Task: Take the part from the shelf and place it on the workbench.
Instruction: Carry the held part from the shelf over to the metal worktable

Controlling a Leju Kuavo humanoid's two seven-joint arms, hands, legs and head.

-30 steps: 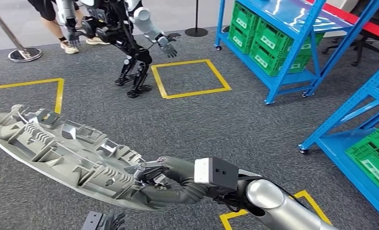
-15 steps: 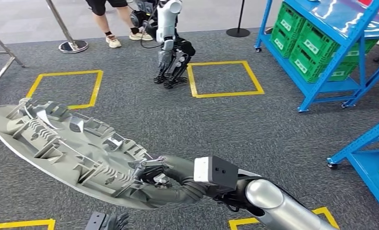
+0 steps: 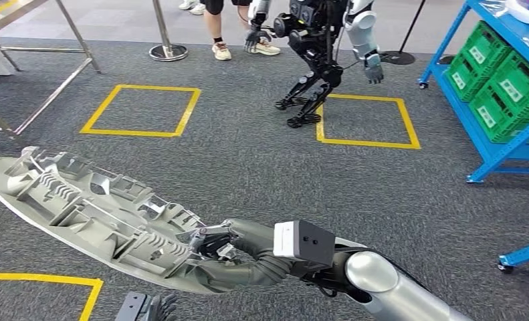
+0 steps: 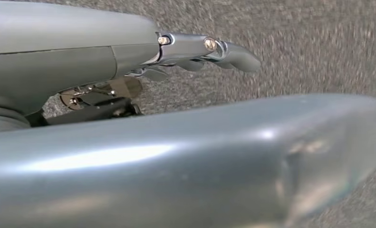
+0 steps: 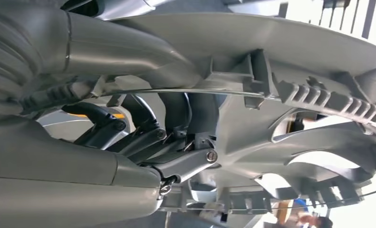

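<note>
Right robot hand [image 3: 215, 246] clamps near end of long grey ribbed plastic part [image 3: 87, 207], fingers [image 5: 143, 137] curled into its ribs. Part spans lower left of frame, above grey carpet [image 3: 248, 160]. Left robot hand [image 3: 156, 309] at bottom edge, fingers [image 4: 224, 50] extended, holding nothing. Second humanoid robot [image 3: 322, 40] upper centre; blue shelf [image 3: 495, 154] right.

A second humanoid robot [image 3: 322, 40] stands on the grey carpet [image 3: 248, 160] beside a yellow floor square [image 3: 367, 120]; a person's legs [image 3: 215, 27] behind it, near a stanchion base [image 3: 166, 51]. Green crates [image 3: 505, 87] fill a blue shelf [image 3: 489, 157] on the right
</note>
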